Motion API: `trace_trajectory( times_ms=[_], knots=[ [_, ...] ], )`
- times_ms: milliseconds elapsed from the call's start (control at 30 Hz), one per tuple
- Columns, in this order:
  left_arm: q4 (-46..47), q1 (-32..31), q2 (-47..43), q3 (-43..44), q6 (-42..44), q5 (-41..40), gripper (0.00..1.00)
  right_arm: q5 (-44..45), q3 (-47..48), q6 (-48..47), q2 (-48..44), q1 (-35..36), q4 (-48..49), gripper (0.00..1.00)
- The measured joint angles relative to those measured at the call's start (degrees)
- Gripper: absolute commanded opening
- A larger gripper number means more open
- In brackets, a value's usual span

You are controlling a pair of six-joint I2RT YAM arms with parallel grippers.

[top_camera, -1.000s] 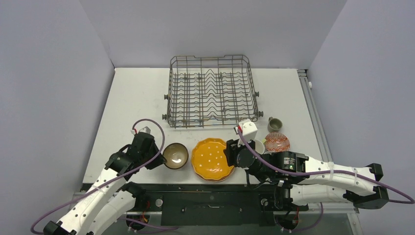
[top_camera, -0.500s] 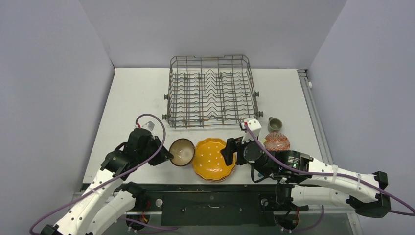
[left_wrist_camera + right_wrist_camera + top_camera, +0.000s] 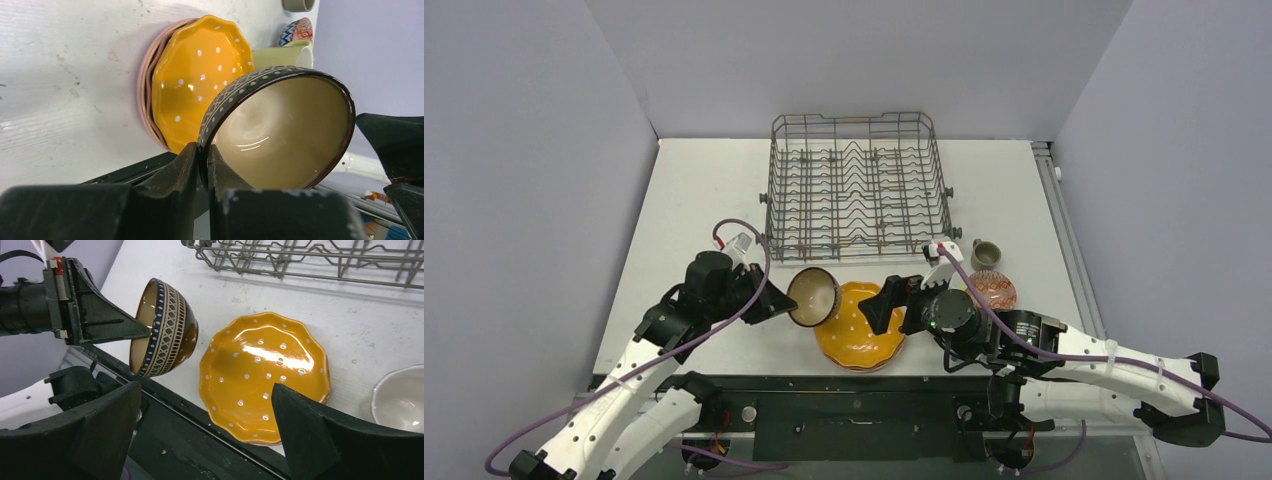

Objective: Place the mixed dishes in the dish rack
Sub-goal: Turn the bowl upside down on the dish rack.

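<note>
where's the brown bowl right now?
Top view, left of centre: brown bowl held by its rim in the left gripper, tipped sideways above the table, just left of the orange plate.

No text can be read (in any view).

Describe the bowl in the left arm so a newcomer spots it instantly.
Start at the grey wire dish rack; in front of it lies an orange dotted plate. Just left of that, the left fingers pinch the rim of a dark brown bowl: cream inside, tipped on its side, the only dish off the table.
</note>
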Motion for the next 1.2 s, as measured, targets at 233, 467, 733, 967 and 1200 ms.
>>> trace_trajectory(
  times_ms=[233,467,733,967,1200],
  knots=[
    [5.2,0.0,0.2,0.0,-0.4,3.7,0.00,-2.9,-2.1,3.7,0.2,0.0,7.5,1.00],
    [9.9,0.0,0.2,0.0,-0.7,6.4,0.00,-5.1,-3.6,8.0,0.6,0.0,15.9,1.00],
    [13.0,0.0,0.3,0.0,-0.9,8.7,0.00,-6.1,-5.8,13.2,3.2,0.0,22.8,1.00],
    [13.6,0.0,0.3,0.1,-1.0,9.8,0.00,-5.5,-6.9,16.8,3.3,0.0,26.2,0.99],
    [14.7,0.0,0.2,0.1,-1.6,10.5,0.00,-4.2,-7.3,18.6,3.3,0.0,26.9,0.99]
  ],
)
